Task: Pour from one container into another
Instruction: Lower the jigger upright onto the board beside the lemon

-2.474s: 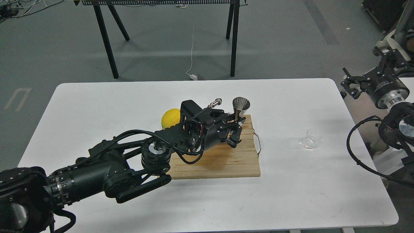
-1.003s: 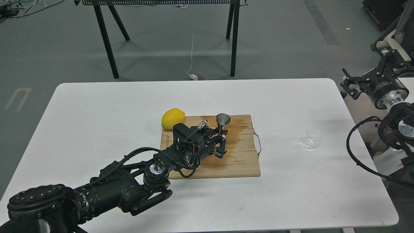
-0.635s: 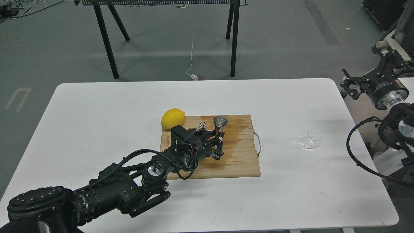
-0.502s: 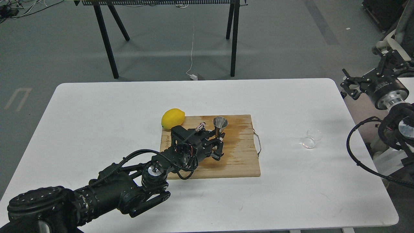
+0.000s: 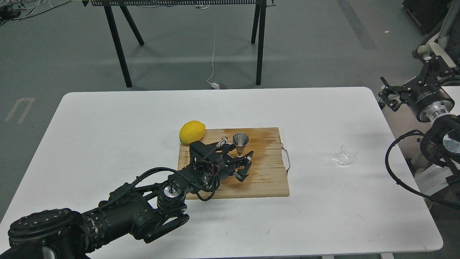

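Observation:
The steel jigger (image 5: 240, 141) stands upright on the wooden cutting board (image 5: 267, 180), near its back middle. My left gripper (image 5: 247, 165) lies low over the board just in front of the jigger, fingers spread and open. The far fingertip (image 5: 249, 155) sits close beside the jigger's base, and nothing is held between the fingers. The small clear glass cup (image 5: 345, 154) rests on the white table (image 5: 107, 118), well right of the board and away from both arms. My right gripper (image 5: 390, 94) hangs off the table's right edge, wide open and empty.
A yellow lemon (image 5: 192, 131) lies at the board's back left corner. A metal handle (image 5: 286, 158) sticks out of the board's right side. The board shows a wet stain in its middle. Black trestle legs (image 5: 118, 46) stand behind the table.
My left arm brought the jigger down and left from a raised position onto the board. In the last half second the fingers spread and let go of it.

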### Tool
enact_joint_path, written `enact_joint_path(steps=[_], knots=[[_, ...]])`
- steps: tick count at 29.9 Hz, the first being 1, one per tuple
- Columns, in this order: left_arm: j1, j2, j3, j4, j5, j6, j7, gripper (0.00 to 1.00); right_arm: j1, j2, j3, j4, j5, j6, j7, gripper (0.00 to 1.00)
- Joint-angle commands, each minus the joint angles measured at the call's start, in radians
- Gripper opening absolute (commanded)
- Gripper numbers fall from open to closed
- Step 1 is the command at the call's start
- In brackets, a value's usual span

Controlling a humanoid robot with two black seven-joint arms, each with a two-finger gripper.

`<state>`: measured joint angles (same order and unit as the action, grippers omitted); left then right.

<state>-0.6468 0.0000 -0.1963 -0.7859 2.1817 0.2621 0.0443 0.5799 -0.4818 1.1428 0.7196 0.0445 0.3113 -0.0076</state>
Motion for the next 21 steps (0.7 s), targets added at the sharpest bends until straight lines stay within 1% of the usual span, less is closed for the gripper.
enact_joint_path(steps=[1,9,12,15,21], knots=[[0.001,0.0,0.0,-0.001,0.0,0.0,-0.004,0.66,0.002,0.0,0.0,0.001,0.0,0.0,0.0,0.99],[0.001,0.0,0.001,-0.001,0.0,-0.001,-0.009,0.87,0.002,0.0,0.0,0.0,0.0,0.002,0.0,0.99],[0.001,0.0,0.001,-0.001,0.0,-0.001,-0.012,0.97,0.002,0.0,0.002,-0.002,0.0,0.002,0.0,0.99],[-0.004,0.0,0.001,-0.001,0.0,-0.004,-0.014,0.99,0.002,-0.001,0.002,-0.002,0.0,0.002,0.0,0.99],[-0.013,0.0,0.001,-0.007,0.0,-0.006,-0.018,0.99,0.003,-0.001,0.002,-0.002,0.0,0.003,0.0,0.99]])
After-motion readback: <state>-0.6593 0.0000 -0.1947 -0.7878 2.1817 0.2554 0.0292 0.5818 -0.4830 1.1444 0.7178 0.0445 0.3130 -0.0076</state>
